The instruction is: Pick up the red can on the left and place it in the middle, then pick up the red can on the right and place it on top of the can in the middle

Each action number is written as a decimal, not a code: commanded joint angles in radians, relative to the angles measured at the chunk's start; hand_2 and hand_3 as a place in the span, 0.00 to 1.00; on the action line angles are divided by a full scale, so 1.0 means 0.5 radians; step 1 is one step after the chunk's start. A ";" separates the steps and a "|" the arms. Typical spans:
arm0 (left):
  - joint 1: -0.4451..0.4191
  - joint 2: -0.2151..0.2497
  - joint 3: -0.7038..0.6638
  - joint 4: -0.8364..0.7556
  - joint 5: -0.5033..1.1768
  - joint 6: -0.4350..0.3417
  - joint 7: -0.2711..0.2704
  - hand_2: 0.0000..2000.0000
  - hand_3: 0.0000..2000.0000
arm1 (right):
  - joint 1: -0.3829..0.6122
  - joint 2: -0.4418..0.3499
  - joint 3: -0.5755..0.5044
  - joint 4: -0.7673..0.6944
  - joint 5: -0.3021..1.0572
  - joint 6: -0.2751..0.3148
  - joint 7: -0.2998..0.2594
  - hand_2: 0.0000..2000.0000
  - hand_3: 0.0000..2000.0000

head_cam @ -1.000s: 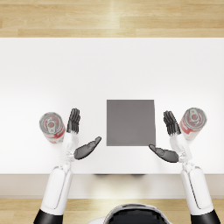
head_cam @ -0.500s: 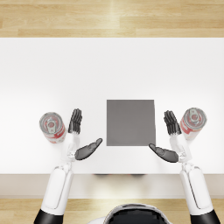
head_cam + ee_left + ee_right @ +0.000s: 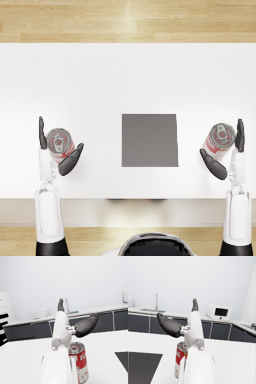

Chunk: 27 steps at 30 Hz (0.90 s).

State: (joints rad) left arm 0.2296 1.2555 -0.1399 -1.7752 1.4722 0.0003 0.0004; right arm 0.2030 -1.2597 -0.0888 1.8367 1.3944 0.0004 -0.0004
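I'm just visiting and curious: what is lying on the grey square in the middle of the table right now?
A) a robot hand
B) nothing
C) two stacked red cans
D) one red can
B: the grey square is bare; each red can stands off to a side.

In the left wrist view the white forearm covers one side of the red metal can with white lettering (image 3: 79,362), and the lettering is cut by the arm and too blurred to read. The flat dark grey square mat (image 3: 123,358) is cut off by the picture's edge there. In the right wrist view the forearm hides much of the second red can (image 3: 180,359), and its label is also unreadable. The same mat (image 3: 141,366) runs out of the frame.
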 commanded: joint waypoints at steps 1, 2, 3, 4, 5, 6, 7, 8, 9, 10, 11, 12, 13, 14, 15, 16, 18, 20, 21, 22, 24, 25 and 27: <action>-0.009 0.004 -0.159 0.058 0.024 0.000 0.000 0.00 0.00 | -0.022 -0.007 -0.190 -0.054 0.017 0.000 0.000 0.00 0.00; -0.030 0.011 -0.170 0.086 0.040 0.000 0.000 0.00 0.00 | -0.048 -0.014 -0.214 -0.072 0.029 0.000 0.000 0.00 0.00; -0.043 0.016 -0.175 0.104 0.053 0.000 0.000 0.00 0.00 | -0.063 -0.019 -0.213 -0.105 0.038 0.000 0.000 0.00 0.00; -0.061 0.021 -0.166 0.138 0.061 -0.001 -0.001 0.00 0.00 | -0.083 -0.025 -0.217 -0.150 0.044 -0.001 0.001 0.00 0.00; -0.084 0.028 -0.161 0.166 0.067 -0.001 -0.001 0.00 0.00 | -0.099 -0.030 -0.207 -0.186 0.048 -0.001 0.001 0.00 0.00; -0.112 0.034 -0.154 0.178 0.072 -0.001 -0.001 0.00 0.00 | -0.108 -0.033 -0.199 -0.240 0.051 -0.001 0.001 0.00 0.00; -0.124 0.039 -0.151 0.195 0.075 -0.001 -0.001 0.00 0.00 | -0.118 -0.037 -0.190 -0.275 0.053 -0.001 0.001 0.00 0.00; -0.133 0.043 -0.142 0.230 0.077 -0.001 -0.001 0.00 0.00 | -0.121 -0.040 -0.184 -0.302 0.055 -0.001 0.001 0.00 0.00; -0.142 0.047 -0.138 0.275 0.079 -0.001 -0.001 0.00 0.00 | -0.125 -0.043 -0.163 -0.349 0.056 -0.001 0.001 0.00 0.00; -0.147 0.050 -0.130 0.308 0.080 -0.001 -0.001 0.00 0.00 | -0.120 -0.046 -0.144 -0.415 0.057 -0.001 0.001 0.00 0.00; -0.152 0.053 -0.121 0.346 0.081 -0.001 -0.001 0.00 0.00 | -0.118 -0.049 -0.138 -0.439 0.058 -0.001 0.001 0.00 0.00; -0.156 0.057 -0.106 0.377 0.082 -0.001 -0.001 0.00 0.00 | -0.106 -0.051 -0.123 -0.496 0.058 -0.001 0.001 0.00 0.00; -0.162 0.060 -0.095 0.423 0.082 -0.001 -0.001 0.00 0.00 | -0.108 -0.055 -0.115 -0.532 0.058 -0.001 0.001 0.00 0.00; -0.157 0.063 -0.075 0.470 0.082 -0.001 -0.001 0.00 0.00 | -0.090 -0.057 -0.103 -0.581 0.059 -0.001 0.001 0.00 0.00; -0.147 0.065 -0.065 0.510 0.083 -0.001 -0.001 0.00 0.00 | -0.087 -0.060 -0.103 -0.615 0.059 -0.001 0.001 0.00 0.00; -0.146 0.068 -0.057 0.548 0.083 -0.001 -0.001 0.00 0.00 | -0.068 -0.063 -0.102 -0.684 0.059 -0.001 0.001 0.00 0.00; -0.132 0.074 -0.039 0.629 0.083 -0.001 -0.001 0.00 0.00 | -0.044 -0.069 -0.090 -0.778 0.059 -0.001 0.001 0.00 0.00; -0.105 0.079 -0.021 0.716 0.083 -0.001 -0.001 0.00 0.00 | -0.037 -0.077 -0.074 -0.866 0.059 -0.001 0.001 0.00 0.00; -0.098 0.082 -0.023 0.749 0.083 -0.001 -0.001 0.00 0.00 | -0.022 -0.080 -0.067 -0.905 0.059 -0.001 0.001 0.00 0.00; -0.075 0.085 -0.010 0.810 0.083 -0.001 -0.001 0.00 0.00 | -0.008 -0.084 -0.052 -0.947 0.059 -0.001 0.001 0.00 0.00; -0.034 0.090 0.001 0.909 0.083 -0.001 -0.001 0.00 0.00 | 0.038 -0.092 -0.020 -1.079 0.059 -0.001 0.001 0.00 0.00; -0.026 0.094 0.003 0.933 0.083 -0.001 -0.001 0.00 0.00 | 0.073 -0.097 -0.008 -1.149 0.059 -0.001 0.001 0.00 0.00; -0.003 0.100 0.024 0.984 0.083 -0.001 -0.001 0.00 0.00 | 0.130 -0.105 -0.007 -1.270 0.059 -0.001 0.001 0.00 0.00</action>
State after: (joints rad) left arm 0.2005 1.3077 -0.1364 -1.3193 1.5137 0.0002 0.0000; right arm 0.2245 -1.3133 -0.0984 1.2703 1.4240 0.0000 0.0000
